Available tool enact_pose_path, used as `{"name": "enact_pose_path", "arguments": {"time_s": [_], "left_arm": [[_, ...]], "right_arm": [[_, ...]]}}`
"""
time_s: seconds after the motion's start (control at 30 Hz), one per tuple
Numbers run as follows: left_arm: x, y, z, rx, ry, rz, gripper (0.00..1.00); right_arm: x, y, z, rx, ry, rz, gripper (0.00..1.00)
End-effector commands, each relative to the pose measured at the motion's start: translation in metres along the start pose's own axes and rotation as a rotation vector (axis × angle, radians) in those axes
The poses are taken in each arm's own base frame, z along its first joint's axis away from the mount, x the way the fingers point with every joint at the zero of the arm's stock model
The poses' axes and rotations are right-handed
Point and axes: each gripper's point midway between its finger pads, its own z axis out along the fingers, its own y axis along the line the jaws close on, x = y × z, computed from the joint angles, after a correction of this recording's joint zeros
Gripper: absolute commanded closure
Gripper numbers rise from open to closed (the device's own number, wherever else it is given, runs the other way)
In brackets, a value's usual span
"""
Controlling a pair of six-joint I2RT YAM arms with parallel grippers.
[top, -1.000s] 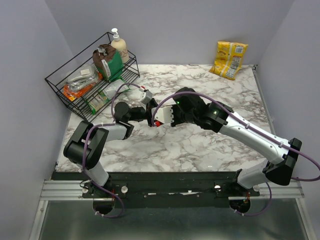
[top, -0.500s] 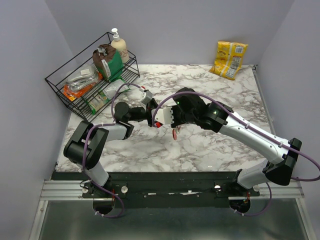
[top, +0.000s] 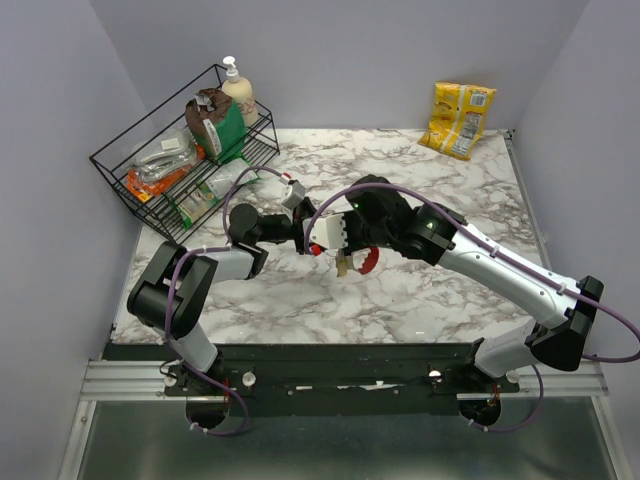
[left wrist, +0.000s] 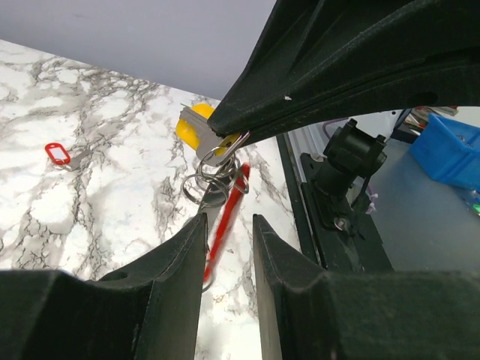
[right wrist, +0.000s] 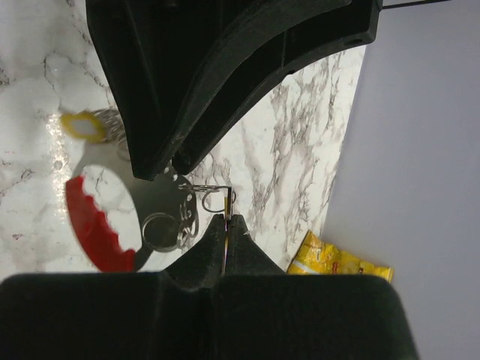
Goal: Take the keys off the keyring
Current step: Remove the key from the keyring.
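Right pincer [right wrist: 227,226] clamped tight, no gap that I can see between the tips. A thin flat edge is pinched in them. On my left wrist view it reads as the head of a silvery key [left wrist: 223,154] poking out of the black fingertips. A wire ring threads off that key just ahead of the tips.

Left pincer [left wrist: 227,219] faces the right one nose to nose, tips very near it. Its fingers [left wrist: 176,289] stand narrowly apart. I cannot tell whether the tips nip a ring or touch nothing. Nothing sits between the fingers behind the tips.

Keyring [right wrist: 161,229]: a cluster of small metal rings hanging just below and between the two pincers. Red loop [right wrist: 94,225] hangs from the cluster and curves away beneath the right pincer. Through the left pincer's gap it shows as a slanted red stripe. Yellow tag [right wrist: 84,126] hangs near the loop, past the left pincer as my right wrist camera sees it. I cannot tell if the bunch's low end touches the tabletop [top: 420,290].

Farther out: one red-tagged key [left wrist: 56,154] lies flat on the marble, alone, well apart from both pincers and off to the left in the left pincer's view.

Outermost: wire rack [top: 120,160] with a bottle and packets beyond the left arm, yellow bag [top: 458,118] at the far corner beyond the right pincer.
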Motion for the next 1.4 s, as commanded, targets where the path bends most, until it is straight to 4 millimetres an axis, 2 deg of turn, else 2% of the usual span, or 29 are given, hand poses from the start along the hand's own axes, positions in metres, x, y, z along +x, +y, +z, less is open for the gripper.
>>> {"name": "enact_pose_path", "arguments": {"time_s": [0.0,0.07,0.23,0.33,0.47,0.6,0.8,1.07,1.17,1.37], "left_arm": [[-0.035,-0.041,0.0,0.151,-0.077,0.323,0.6],[-0.035,-0.048,-0.001,0.179,-0.056,0.334,0.59],[-0.049,-0.061,-0.005,0.199,-0.059,0.377,0.55],[-0.06,-0.054,-0.008,0.159,-0.09,0.387,0.53],[-0.07,-0.026,-0.016,0.072,-0.128,0.374,0.5],[-0.063,-0.009,-0.017,0.043,-0.128,0.381,0.49],[-0.059,0.0,-0.011,0.051,-0.122,0.348,0.44],[-0.068,-0.004,0.012,0.119,-0.126,0.303,0.4],[-0.069,-0.004,0.013,0.127,-0.124,0.29,0.41],[-0.056,-0.018,0.011,0.164,-0.083,0.31,0.46]], "right_arm": [[-0.002,-0.014,-0.008,0.059,-0.012,0.001,0.99],[-0.001,-0.013,-0.008,0.06,-0.008,-0.007,0.99],[0.0,-0.012,-0.009,0.056,-0.005,-0.024,0.99],[0.001,-0.009,-0.01,0.042,-0.006,-0.033,0.99],[-0.004,-0.005,-0.014,0.016,-0.033,-0.037,0.99],[-0.007,-0.007,-0.018,0.007,-0.047,-0.035,0.99],[-0.014,-0.004,-0.023,-0.024,-0.078,-0.032,0.99],[-0.018,0.006,-0.024,-0.081,-0.105,-0.025,0.99],[-0.021,0.003,-0.024,-0.075,-0.108,-0.028,0.99],[-0.024,-0.009,-0.026,-0.04,-0.105,-0.015,0.99]]}}
